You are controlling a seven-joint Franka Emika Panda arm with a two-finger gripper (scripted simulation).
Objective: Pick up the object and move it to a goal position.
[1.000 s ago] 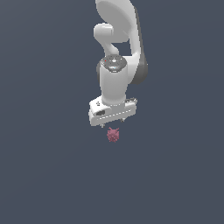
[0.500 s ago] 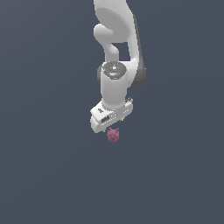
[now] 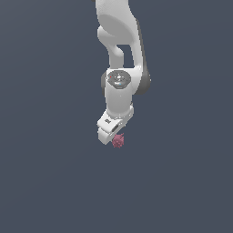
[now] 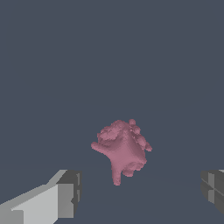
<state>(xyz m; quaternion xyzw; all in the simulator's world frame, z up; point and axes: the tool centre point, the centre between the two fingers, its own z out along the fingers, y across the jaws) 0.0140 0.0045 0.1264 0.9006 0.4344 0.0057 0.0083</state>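
The object (image 3: 118, 141) is a tiny dark pink-red bumpy lump with small spiky points, lying on the flat dark grey ground. It shows large in the wrist view (image 4: 122, 149). My white gripper (image 3: 112, 135) hangs just above it, pointing down, with the hand turned at an angle. In the wrist view my gripper (image 4: 142, 196) is open: one fingertip (image 4: 65, 194) and the other fingertip (image 4: 213, 187) stand wide apart on either side of the object and touch nothing. In the exterior view the hand hides the fingers.
The white arm (image 3: 119, 54) rises from the gripper toward the exterior view's top. The ground around is a plain dark grey surface (image 3: 50, 173).
The hand has turned about its vertical axis and come slightly lower over the object. The object has not moved.
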